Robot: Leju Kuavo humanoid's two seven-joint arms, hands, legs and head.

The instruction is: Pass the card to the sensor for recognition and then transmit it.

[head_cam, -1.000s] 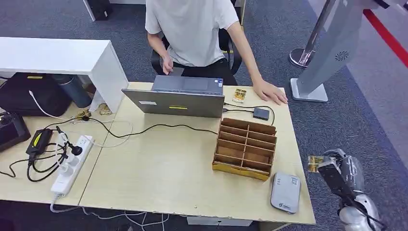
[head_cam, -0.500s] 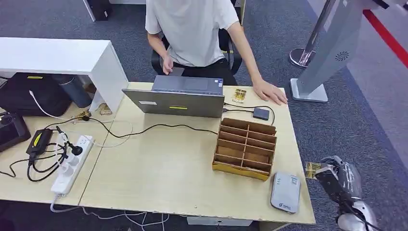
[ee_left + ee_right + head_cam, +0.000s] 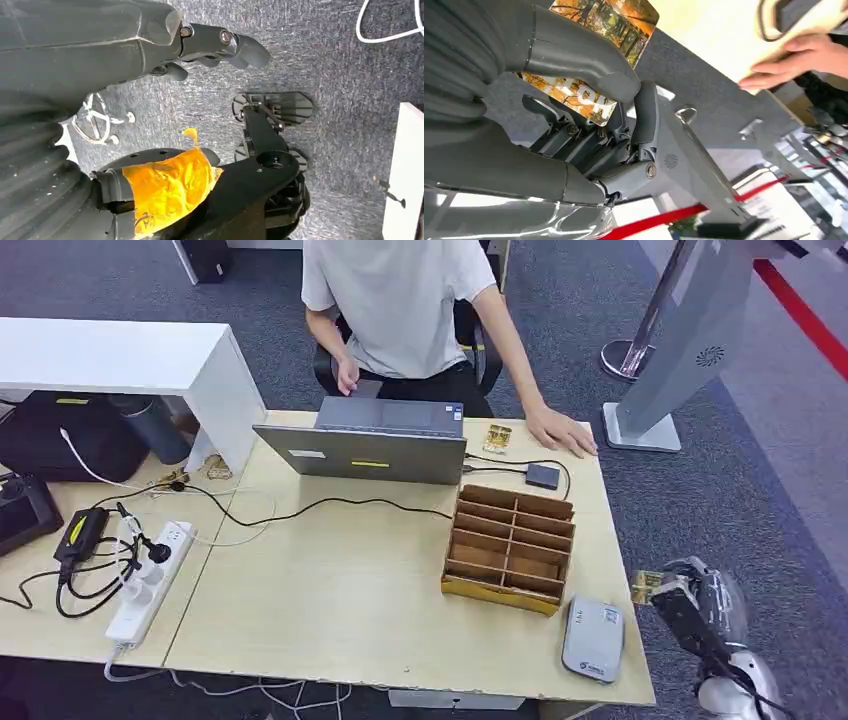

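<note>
My right hand [image 3: 690,598] hovers off the table's right edge, holding a card [image 3: 647,585] printed with an orange autumn picture. In the right wrist view the card [image 3: 594,30] is pinched between the thick thumb [image 3: 589,65] and the darker fingers. The grey sensor pad [image 3: 592,638] lies flat on the table's front right corner, just left of the card. My left hand [image 3: 220,45] hangs over grey carpet, fingers apart and holding nothing.
A wooden slotted organiser [image 3: 510,545] stands behind the sensor. A person sits behind a laptop [image 3: 365,445], with one hand [image 3: 560,430] flat on the table's far right. A second card [image 3: 497,437], a small black box [image 3: 543,476], a power strip [image 3: 150,580] and cables lie about.
My right hand has sunk slightly and drifted a little left toward the table edge, still holding the card.
</note>
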